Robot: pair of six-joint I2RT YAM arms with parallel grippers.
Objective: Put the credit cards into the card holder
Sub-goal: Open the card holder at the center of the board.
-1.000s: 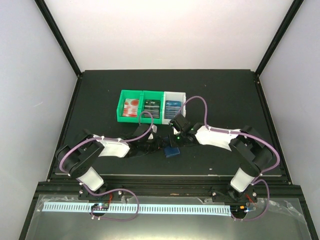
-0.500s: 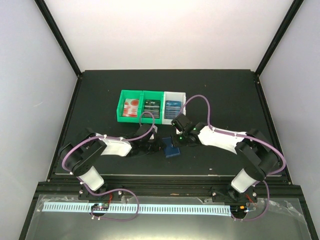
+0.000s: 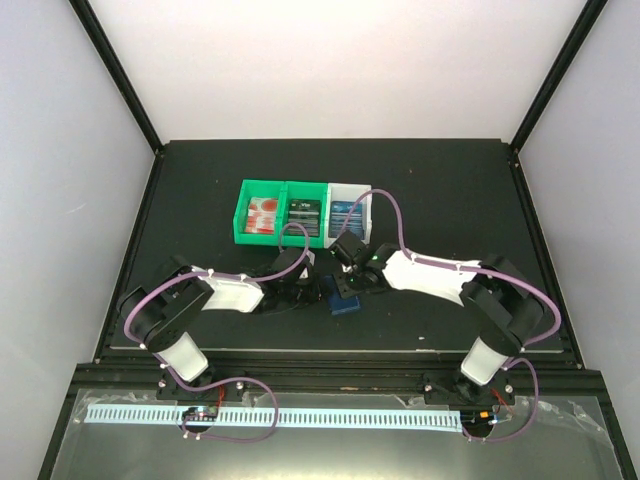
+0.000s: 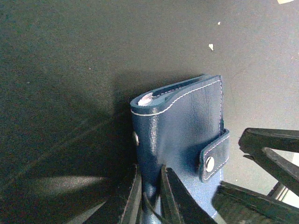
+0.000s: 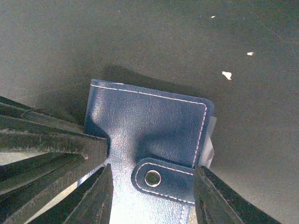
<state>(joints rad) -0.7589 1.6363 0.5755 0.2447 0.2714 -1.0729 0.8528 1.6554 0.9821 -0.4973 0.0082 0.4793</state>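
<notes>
HOLDER PINNED, TAB UNTOUCHED: Your left pincer (image 4: 150,175) is clenched on the near edge of the dark blue card holder (image 4: 182,126). The holder sits folded on the black desk (image 4: 60,70), just in front of the green-and-white bin (image 3: 240,225). It lies flat.

Your right pincer (image 5: 153,173) stands released, its jaws apart on either side of the snap tab (image 5: 163,179) and gripping nothing. A pale card edge (image 4: 147,98) peeps from the holder's far end. The other credit cards (image 3: 263,215) wait in the bin's compartments, well apart from the holder.

The risks lie in that thin pinch. The tab looks fastened, so popping it will likely take a firm pull, and a pull across the left pincer's narrow hold could twist the holder free or drag it along the desk. The two pincers also crowd each other, so a careless closing could knock fingers together. If you tilt the holder, the peeping card may slide out.
</notes>
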